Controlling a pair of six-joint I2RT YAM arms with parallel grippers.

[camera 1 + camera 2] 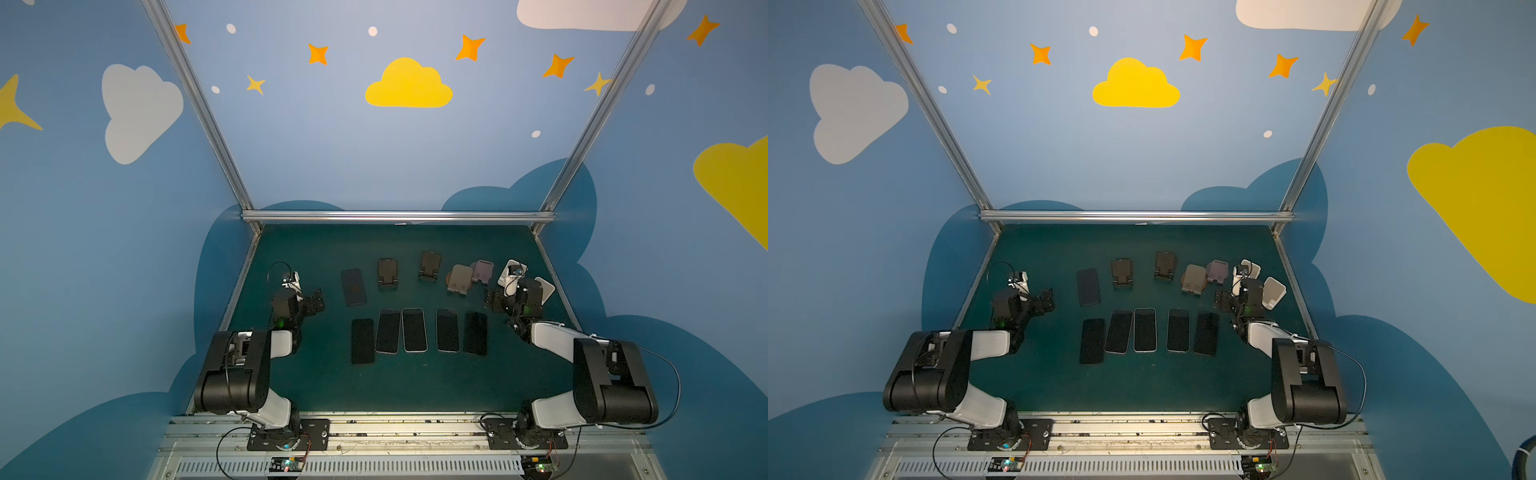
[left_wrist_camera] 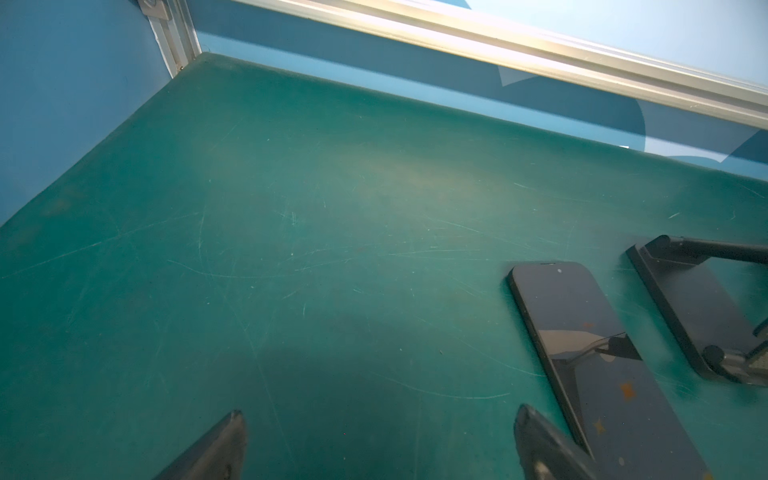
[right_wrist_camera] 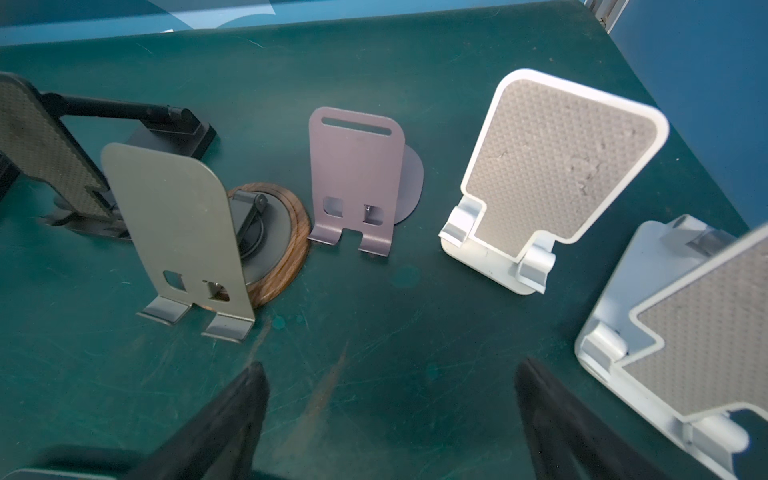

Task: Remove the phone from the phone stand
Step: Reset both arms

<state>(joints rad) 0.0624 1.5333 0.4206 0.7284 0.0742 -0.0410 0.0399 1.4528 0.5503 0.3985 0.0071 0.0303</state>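
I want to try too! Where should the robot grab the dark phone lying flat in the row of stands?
Probably by the long edges of the dark flat phone, from above: it lies flat on the green mat, so only thin sides show.

top views: high, looking down on whole table (both alike) | wrist views: low, close

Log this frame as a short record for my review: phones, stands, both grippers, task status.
phones: six, all flat on the mat; five in a near row, one farther back
stands: six, upright, all empty
left gripper: open, holding nothing
right gripper: open, holding nothing
task status: no phone on any stand
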